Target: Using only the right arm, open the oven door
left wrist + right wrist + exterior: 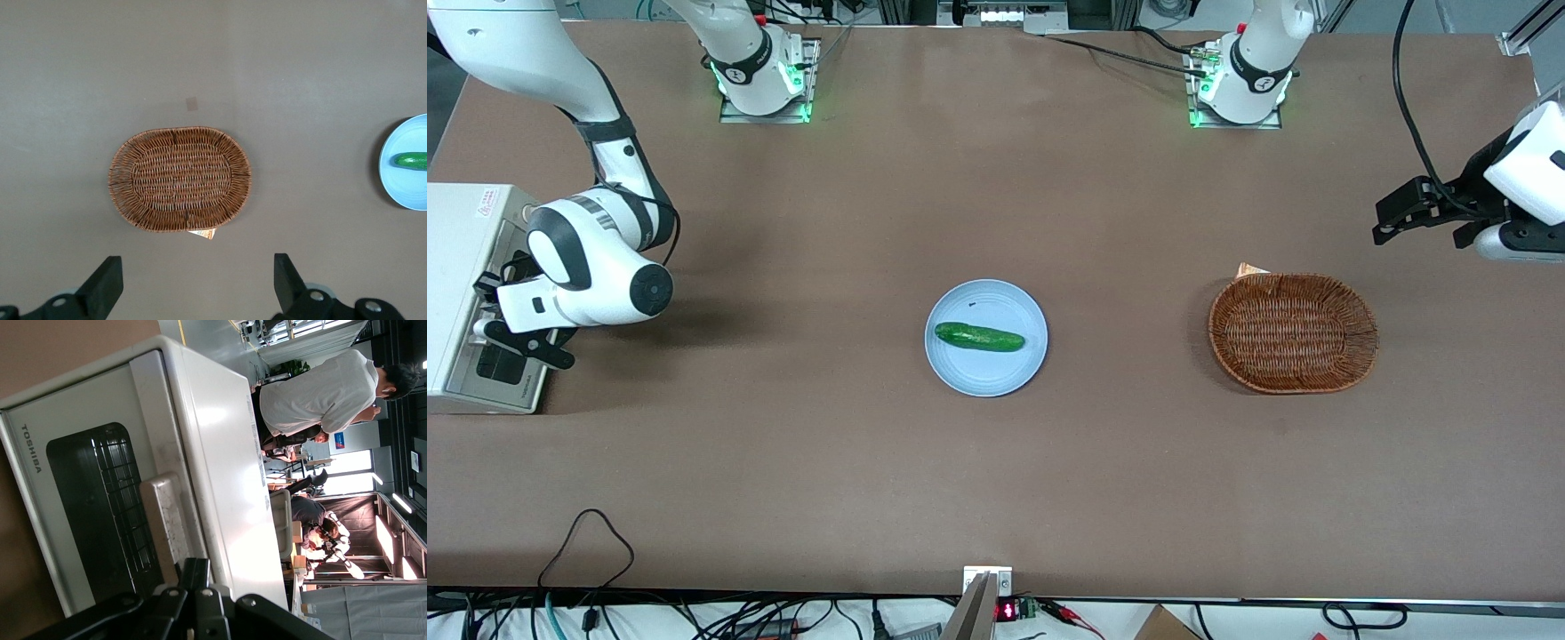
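Note:
The oven door point(80, 500) is a cream frame with a dark glass window and lies flush against the white toaster oven point(454, 267), which stands at the working arm's end of the table. Its silver bar handle point(165, 520) runs along the door's upper edge. The right arm point(587, 267) reaches over the oven front. My gripper point(198, 568) is shut, its two black fingers point(207, 573) pressed together with nothing between them, their tips right beside the handle. In the front view the gripper point(487, 304) sits against the door point(503, 364).
A light blue plate point(960, 373) holding a green cucumber point(978, 337) sits mid-table. A brown wicker basket point(1292, 332) lies toward the parked arm's end. The oven's white top point(227, 473) stands beside the fingers.

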Controlling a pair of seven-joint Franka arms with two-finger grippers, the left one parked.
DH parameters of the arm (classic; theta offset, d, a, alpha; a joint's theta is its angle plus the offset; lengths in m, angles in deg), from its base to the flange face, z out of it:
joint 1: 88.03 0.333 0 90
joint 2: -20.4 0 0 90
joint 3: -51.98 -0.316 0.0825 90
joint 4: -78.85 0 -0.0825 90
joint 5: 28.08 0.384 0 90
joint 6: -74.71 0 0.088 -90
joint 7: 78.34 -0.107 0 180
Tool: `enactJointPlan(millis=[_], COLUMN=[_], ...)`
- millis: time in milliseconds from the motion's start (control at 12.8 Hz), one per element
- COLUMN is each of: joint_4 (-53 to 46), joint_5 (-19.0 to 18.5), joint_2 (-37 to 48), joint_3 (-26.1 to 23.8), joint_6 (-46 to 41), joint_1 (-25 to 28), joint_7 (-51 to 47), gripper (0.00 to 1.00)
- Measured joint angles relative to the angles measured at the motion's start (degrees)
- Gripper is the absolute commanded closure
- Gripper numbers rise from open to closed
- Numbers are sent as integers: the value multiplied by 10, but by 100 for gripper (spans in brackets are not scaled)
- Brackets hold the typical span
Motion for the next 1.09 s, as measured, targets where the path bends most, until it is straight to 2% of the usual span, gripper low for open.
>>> enactJointPlan(millis=[1095], joint_4=[4], joint_5=[-12], joint_2=[-5], joint_3=[-1], joint_6=[0], joint_1=[-1], joint_7=[1], gripper=[99])
